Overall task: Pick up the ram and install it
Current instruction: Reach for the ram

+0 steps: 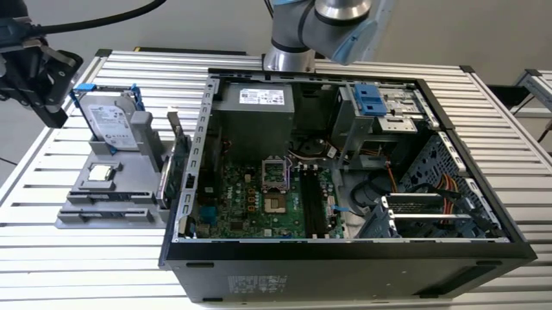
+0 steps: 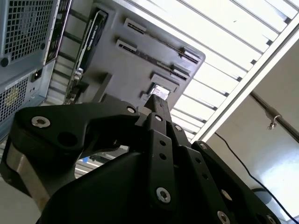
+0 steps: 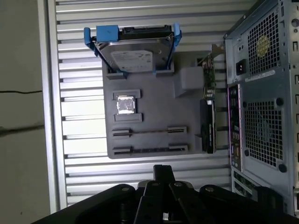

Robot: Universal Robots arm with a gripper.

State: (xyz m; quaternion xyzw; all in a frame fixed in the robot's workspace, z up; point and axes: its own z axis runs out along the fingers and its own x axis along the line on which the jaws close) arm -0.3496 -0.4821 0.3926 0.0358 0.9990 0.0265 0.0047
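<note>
In the exterior view, lying left of frame on slatted metal table, just beside open black computer case: grey plastic parts tray, carrying blue-framed silver drive at its upper end, small square silver chip just below.

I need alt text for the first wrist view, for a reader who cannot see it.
The dark gripper points at a slatted metal table, where a grey parts tray holds a blue-framed drive and a small square silver chip. A computer case stands beside the tray.

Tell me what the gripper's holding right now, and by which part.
Nothing: in both wrist views the gripper is shut, with nothing between its fingertips.
</note>
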